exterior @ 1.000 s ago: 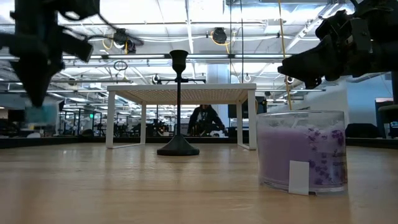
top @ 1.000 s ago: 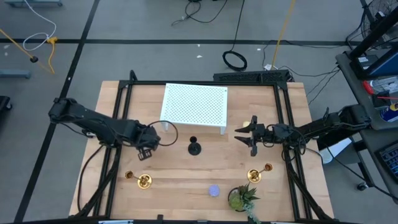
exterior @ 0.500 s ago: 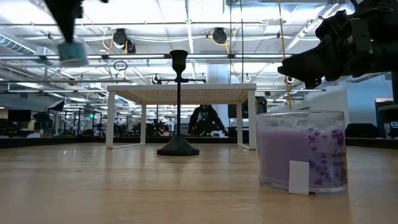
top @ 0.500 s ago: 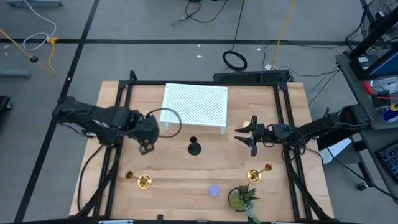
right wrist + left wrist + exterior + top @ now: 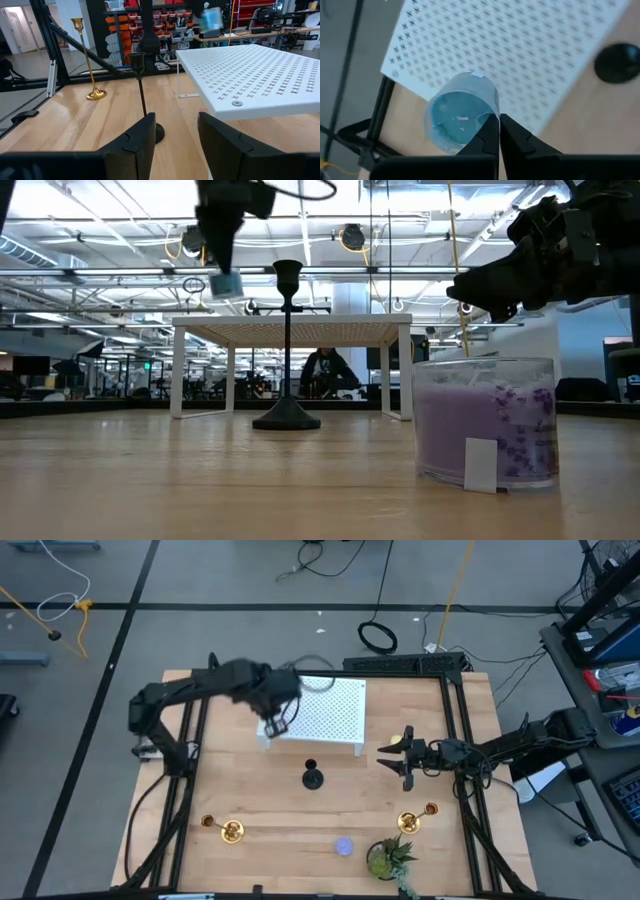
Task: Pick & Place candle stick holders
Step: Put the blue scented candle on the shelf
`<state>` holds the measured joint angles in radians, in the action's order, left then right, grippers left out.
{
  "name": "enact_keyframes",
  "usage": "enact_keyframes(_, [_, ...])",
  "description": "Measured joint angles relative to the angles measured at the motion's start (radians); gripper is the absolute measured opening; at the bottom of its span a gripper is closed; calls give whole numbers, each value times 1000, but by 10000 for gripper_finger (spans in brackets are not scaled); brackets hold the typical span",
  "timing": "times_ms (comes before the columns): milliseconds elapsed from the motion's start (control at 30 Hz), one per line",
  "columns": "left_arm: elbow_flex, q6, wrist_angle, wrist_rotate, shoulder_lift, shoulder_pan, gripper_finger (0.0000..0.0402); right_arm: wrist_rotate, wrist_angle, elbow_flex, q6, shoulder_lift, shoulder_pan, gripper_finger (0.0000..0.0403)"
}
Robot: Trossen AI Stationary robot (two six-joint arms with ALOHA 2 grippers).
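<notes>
A: Left gripper is held above the near-left corner of the white perforated stand, fingers closed on the rim of a small blue candle. No holder is held.

B: Holder positions are noted. Black holder stands upright on the desk just near of the stand. One gold holder stands near-left, the other gold holder near-right beside the green plant.

A: Right gripper is parked right of the black holder, fingers spread, empty.

B: Judged step: candle placement on the stand. A level descent is advised, well inside the edge, with release only once the candle is seated.
</notes>
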<state>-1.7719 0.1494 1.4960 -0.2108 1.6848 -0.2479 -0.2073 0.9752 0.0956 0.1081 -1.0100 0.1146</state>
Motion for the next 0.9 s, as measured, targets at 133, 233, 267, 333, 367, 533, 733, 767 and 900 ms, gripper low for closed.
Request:
enact_keyframes(133, [-9,-109,-19,42,49,-109,1,0,0,0,0,0,0,146])
enact_keyframes(233, [-8,-135,-39,64,82,-163,3,0,0,0,0,0,0,146])
enact_keyframes(267, [-8,-147,-41,64,90,-176,4,0,0,0,0,0,0,146])
enact_keyframes(333, [-8,-177,-56,67,106,-193,3,0,0,0,0,0,0,146])
enact_keyframes(367, [-8,-191,-64,68,111,-200,2,0,0,0,0,0,0,146])
enact_keyframes(533, [-8,-211,-105,70,131,-226,9,0,-1,0,0,0,0,146])
enact_keyframes(733, [-8,-253,-110,72,126,-235,10,0,-2,0,0,0,0,146])
enact_keyframes(767, [-8,-253,-111,72,123,-235,12,0,-2,0,0,0,0,146])
enact_keyframes(900, [-8,-267,-113,71,121,-236,32,0,-2,0,0,0,0,146])
